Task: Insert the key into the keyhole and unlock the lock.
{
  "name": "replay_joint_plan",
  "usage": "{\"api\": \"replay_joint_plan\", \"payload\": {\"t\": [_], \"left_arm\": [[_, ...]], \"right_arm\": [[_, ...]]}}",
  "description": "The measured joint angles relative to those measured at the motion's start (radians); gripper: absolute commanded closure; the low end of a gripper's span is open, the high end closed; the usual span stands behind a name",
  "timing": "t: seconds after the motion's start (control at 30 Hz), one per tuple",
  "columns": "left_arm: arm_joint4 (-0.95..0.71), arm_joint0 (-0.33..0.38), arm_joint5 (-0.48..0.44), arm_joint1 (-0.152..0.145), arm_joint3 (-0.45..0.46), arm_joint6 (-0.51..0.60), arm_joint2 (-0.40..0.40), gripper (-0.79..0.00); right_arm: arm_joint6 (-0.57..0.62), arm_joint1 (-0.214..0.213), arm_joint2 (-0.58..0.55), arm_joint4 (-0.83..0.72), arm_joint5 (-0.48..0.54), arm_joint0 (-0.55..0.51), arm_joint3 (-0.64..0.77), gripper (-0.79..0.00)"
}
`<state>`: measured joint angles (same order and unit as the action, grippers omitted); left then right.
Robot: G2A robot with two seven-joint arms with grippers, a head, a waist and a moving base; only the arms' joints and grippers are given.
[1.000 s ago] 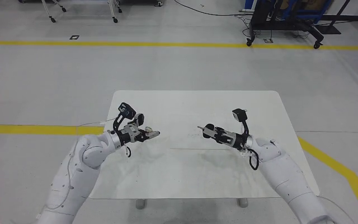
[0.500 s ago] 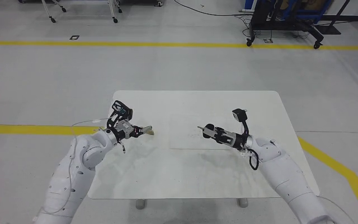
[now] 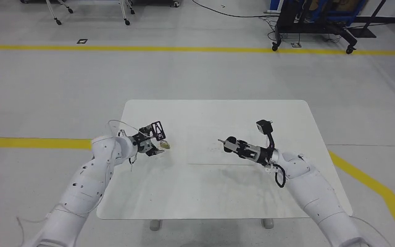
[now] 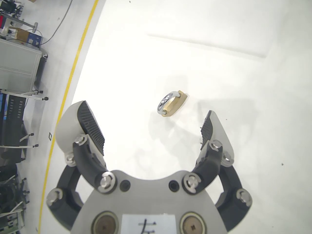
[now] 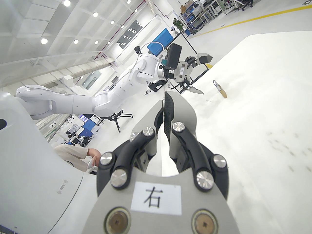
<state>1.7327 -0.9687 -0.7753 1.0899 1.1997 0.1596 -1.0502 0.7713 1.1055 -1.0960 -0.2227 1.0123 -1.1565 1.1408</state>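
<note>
A white label (image 4: 148,224) with one dark character sits on each hand's base. The left hand (image 4: 146,113) gapes open over the white worktop (image 4: 243,74), reaching down for the brass lock (image 4: 172,103), which rests on the worktop just ahead of its fingers. The right hand (image 5: 165,98) stays closed on the key (image 3: 220,142), well apart from the lock. Beyond lies pale floor (image 3: 185,74) crossed by yellow lines (image 3: 123,47).
</note>
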Motion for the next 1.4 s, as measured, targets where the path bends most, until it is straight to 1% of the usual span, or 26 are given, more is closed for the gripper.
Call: {"api": "replay_joint_plan", "payload": {"t": [0.17, 0.27, 0.3, 0.33, 0.47, 0.53, 0.57, 0.7, 0.77, 0.87, 1.0, 1.2, 1.4], "left_arm": [[0.002, 0.088, -0.085, 0.026, -0.108, -0.009, 0.084, -0.413], [-0.003, 0.123, -0.144, 0.035, -0.151, -0.045, 0.117, -0.391], [-0.002, 0.132, -0.158, 0.037, -0.163, -0.053, 0.124, -0.394], [0.003, 0.142, -0.165, 0.040, -0.176, -0.060, 0.133, -0.379], [0.013, 0.163, -0.156, 0.049, -0.212, -0.066, 0.159, -0.175], [0.008, 0.174, -0.154, 0.054, -0.229, -0.072, 0.168, -0.028], [0.006, 0.178, -0.155, 0.056, -0.235, -0.075, 0.171, 0.000], [-0.002, 0.194, -0.156, 0.064, -0.255, -0.078, 0.186, 0.000], [-0.017, 0.202, -0.179, 0.069, -0.268, -0.078, 0.194, 0.000], [-0.034, 0.218, -0.203, 0.074, -0.287, -0.058, 0.200, 0.000], [-0.057, 0.229, -0.209, 0.079, -0.298, -0.028, 0.202, 0.000], [-0.179, 0.238, -0.238, 0.083, -0.328, 0.010, 0.179, 0.000], [-0.309, 0.256, -0.237, 0.085, -0.344, 0.104, 0.195, 0.000]], "right_arm": [[0.000, 0.000, 0.000, 0.000, 0.000, 0.000, 0.000, 0.000], [0.000, 0.000, 0.000, 0.000, 0.000, 0.000, 0.000, 0.000], [0.000, 0.000, 0.000, 0.000, 0.000, 0.000, 0.000, 0.000], [0.000, 0.000, 0.000, 0.000, 0.000, 0.000, 0.000, 0.000], [0.000, 0.000, 0.000, 0.000, 0.000, 0.000, 0.000, 0.000], [0.000, 0.000, 0.000, 0.000, 0.000, 0.000, 0.000, 0.000], [0.000, 0.000, 0.000, 0.000, 0.000, 0.000, 0.000, 0.000], [0.000, 0.000, 0.000, 0.000, 0.000, 0.000, 0.000, 0.000], [0.000, 0.000, 0.000, 0.000, 0.000, 0.000, 0.000, 0.000], [0.000, 0.000, 0.000, 0.000, 0.000, 0.000, 0.000, 0.000], [0.000, 0.000, 0.000, 0.000, 0.000, 0.000, 0.000, 0.000], [0.000, 0.000, 0.000, 0.000, 0.000, 0.000, 0.000, 0.000], [0.000, 0.000, 0.000, 0.000, 0.000, 0.000, 0.000, 0.000]]}}
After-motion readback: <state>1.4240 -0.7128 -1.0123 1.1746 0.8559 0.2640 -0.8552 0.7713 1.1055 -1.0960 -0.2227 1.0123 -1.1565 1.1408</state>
